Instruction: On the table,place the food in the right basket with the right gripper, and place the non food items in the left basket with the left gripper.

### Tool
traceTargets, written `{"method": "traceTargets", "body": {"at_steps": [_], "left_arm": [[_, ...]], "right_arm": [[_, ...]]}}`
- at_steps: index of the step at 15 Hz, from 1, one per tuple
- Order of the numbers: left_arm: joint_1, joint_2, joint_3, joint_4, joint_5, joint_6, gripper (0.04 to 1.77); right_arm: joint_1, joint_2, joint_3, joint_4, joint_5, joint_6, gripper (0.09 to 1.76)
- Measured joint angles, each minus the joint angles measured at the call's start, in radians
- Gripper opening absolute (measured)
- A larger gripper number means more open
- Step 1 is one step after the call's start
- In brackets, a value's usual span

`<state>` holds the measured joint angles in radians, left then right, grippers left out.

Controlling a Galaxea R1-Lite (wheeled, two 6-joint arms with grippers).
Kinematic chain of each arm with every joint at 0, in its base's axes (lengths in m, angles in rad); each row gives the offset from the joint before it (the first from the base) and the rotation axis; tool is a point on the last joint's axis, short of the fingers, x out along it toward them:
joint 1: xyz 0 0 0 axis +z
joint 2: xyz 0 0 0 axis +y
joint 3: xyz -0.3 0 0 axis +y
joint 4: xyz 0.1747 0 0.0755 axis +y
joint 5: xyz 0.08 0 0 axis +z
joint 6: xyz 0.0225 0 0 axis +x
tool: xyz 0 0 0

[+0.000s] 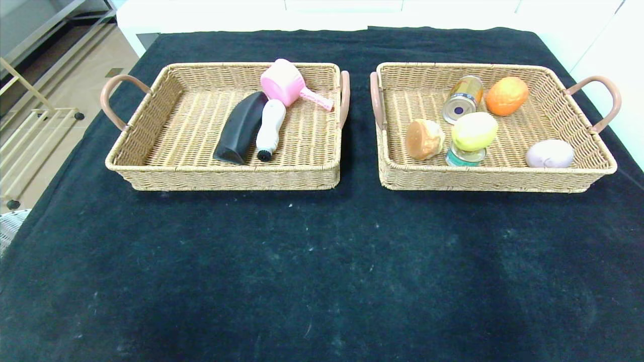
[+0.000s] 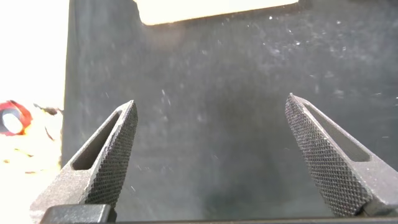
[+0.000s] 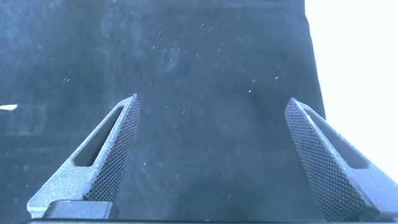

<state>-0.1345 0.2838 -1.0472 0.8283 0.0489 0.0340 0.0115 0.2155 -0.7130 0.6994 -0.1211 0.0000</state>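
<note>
The left wicker basket [image 1: 151,125] holds a black bottle [image 1: 240,127], a white brush [image 1: 270,129] and a pink scoop-like item [image 1: 286,83]. The right wicker basket [image 1: 573,120] holds a gold can [image 1: 463,98], an orange [image 1: 506,95], a bread roll [image 1: 424,139], a yellow-green fruit [image 1: 474,130] on a teal can [image 1: 465,157], and a pale lilac egg-shaped item [image 1: 550,154]. Neither gripper shows in the head view. My left gripper [image 2: 211,109] is open and empty over the black cloth. My right gripper [image 3: 212,106] is open and empty over the cloth.
Black cloth [image 1: 322,271] covers the table; no loose items lie on it in front of the baskets. The table's left edge borders the floor and a metal rack [image 1: 30,115]. A white wall runs behind.
</note>
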Motion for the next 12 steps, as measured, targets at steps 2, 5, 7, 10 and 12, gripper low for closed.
{"method": "traceTargets", "body": {"at_steps": [2, 5, 7, 10, 12], "left_arm": [[0.027, -0.003, -0.037, 0.004, -0.003, -0.016, 1.72], [0.085, -0.017, -0.058, 0.018, -0.074, -0.005, 1.72], [0.121, -0.052, -0.04, 0.029, -0.154, -0.002, 1.72], [0.144, -0.12, 0.038, 0.024, -0.205, 0.001, 1.72], [0.142, -0.167, 0.127, -0.045, -0.207, 0.009, 1.72]], "right_arm": [[-0.01, -0.029, 0.03, 0.001, 0.004, 0.0, 1.7], [-0.014, -0.055, 0.036, 0.001, 0.004, 0.0, 1.7], [-0.014, -0.081, 0.041, 0.001, 0.005, 0.0, 1.7], [-0.012, -0.142, 0.066, -0.002, 0.045, -0.002, 1.7], [-0.011, -0.181, 0.087, -0.02, 0.058, -0.001, 1.7]]}}
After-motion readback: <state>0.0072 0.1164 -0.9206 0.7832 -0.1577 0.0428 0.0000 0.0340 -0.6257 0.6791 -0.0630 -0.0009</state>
